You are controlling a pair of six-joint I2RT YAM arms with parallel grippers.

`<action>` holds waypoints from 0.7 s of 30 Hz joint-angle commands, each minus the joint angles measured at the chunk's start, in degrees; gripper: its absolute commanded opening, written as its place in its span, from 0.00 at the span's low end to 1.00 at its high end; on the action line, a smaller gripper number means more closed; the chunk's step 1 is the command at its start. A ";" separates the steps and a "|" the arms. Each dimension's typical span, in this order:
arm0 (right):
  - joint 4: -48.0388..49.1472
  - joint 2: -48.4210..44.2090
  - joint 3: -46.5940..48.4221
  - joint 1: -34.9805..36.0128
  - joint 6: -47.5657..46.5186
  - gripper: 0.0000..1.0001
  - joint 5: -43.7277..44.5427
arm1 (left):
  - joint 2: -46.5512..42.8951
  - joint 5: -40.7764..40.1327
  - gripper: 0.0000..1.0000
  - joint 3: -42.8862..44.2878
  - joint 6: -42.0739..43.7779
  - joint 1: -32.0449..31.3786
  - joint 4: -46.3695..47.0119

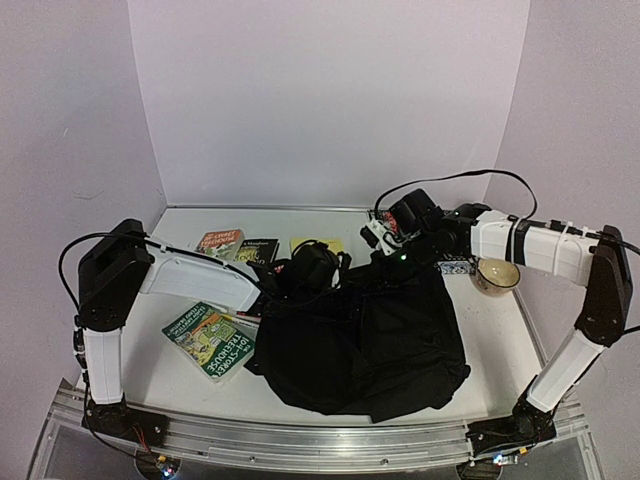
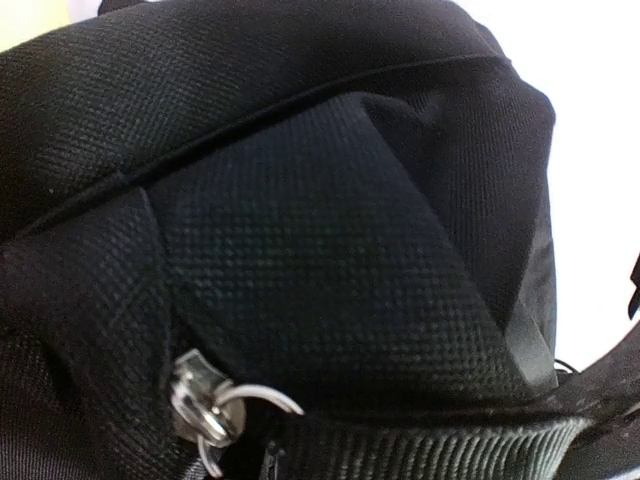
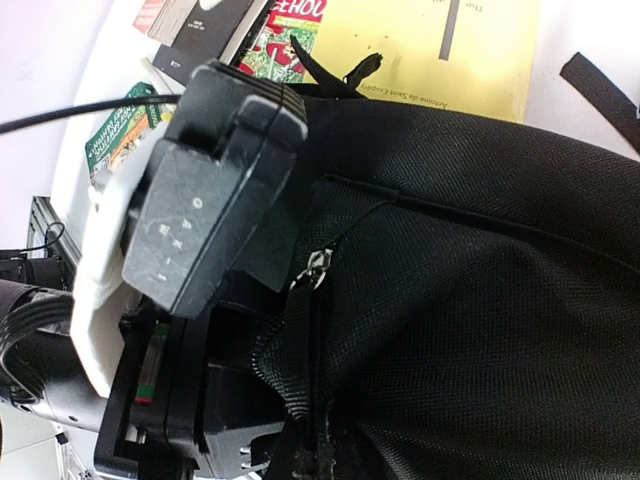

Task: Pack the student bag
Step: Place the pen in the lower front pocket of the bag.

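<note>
The student bag [image 1: 370, 345] is a large black fabric backpack lying mid-table. Its top edge is drawn up between both grippers. My left gripper [image 1: 312, 268] is at the bag's top left corner. Black fabric [image 2: 300, 260] and a silver zipper pull [image 2: 200, 402] fill its view and hide its fingers, which seem shut on a fold. My right gripper [image 1: 400, 245] is at the bag's top right. Bunched fabric [image 3: 300, 390] runs down into its jaws, which look shut on it beside the zipper [image 3: 318, 268]. The left gripper's body [image 3: 200, 200] shows in the right wrist view.
A green book [image 1: 210, 340] lies left of the bag. Three books [image 1: 240, 246] and a yellow one [image 1: 320, 243] lie along the back. A bowl [image 1: 497, 275] and a small patterned box [image 1: 457, 266] stand at the right. Walls close in on three sides.
</note>
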 commanded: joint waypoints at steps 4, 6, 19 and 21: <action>4.81 -2.36 -0.13 1.09 0.33 0.00 -1.56 | -3.36 -0.16 0.28 -1.39 0.50 -0.86 4.36; 4.80 -2.39 -0.41 1.09 0.13 0.00 -1.15 | -4.78 -0.61 0.29 -2.87 0.84 -0.88 4.31; 4.22 -3.89 -4.17 1.09 -0.94 0.00 2.91 | -16.88 -14.27 0.48 -11.04 4.48 -0.73 -7.12; 4.11 -4.30 -4.67 1.09 -1.01 0.00 2.97 | -18.53 -16.91 0.51 -12.21 4.43 -0.49 -10.14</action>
